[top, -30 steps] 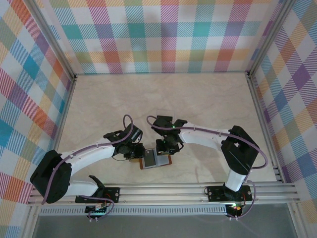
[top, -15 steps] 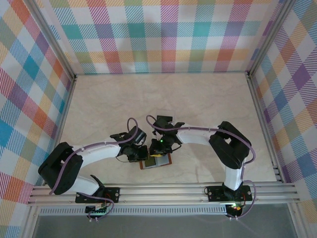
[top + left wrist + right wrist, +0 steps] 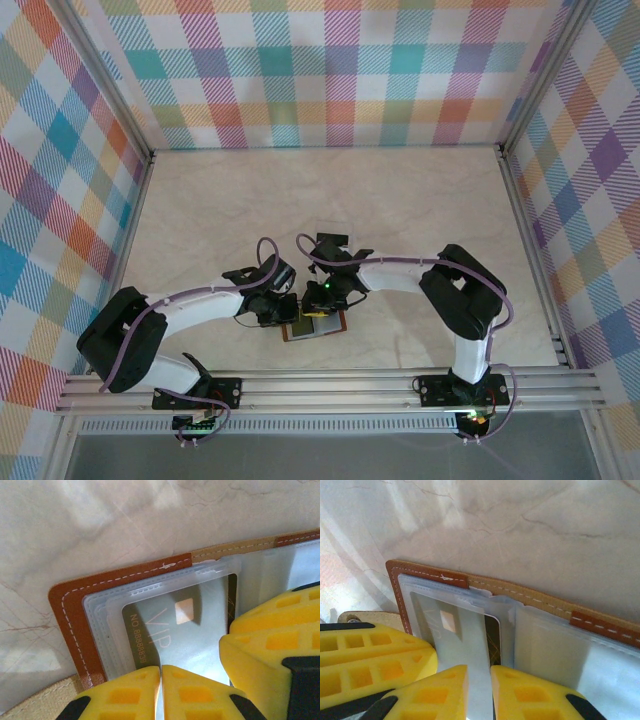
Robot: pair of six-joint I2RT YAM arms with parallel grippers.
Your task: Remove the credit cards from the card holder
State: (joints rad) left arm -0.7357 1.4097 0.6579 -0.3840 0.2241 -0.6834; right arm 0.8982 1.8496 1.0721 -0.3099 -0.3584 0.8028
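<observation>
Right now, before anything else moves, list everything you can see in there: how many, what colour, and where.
card holder: one, reddish-brown leather with clear inner sleeves, lying open on the table just ahead of the arm bases.
credit card: one, dark with pale glare and VIP lettering, tucked inside a clear sleeve of the holder.
flat rectangle: one, pale grey, on the table beyond the right wrist; too small to identify.
table: one, beige marbled.
walls: three, multicoloured plaid, at the back and both sides.
left gripper: one, yellow fingers, tips together at the card's near edge.
right gripper: one, yellow fingers, slightly apart over the same sleeve.
</observation>
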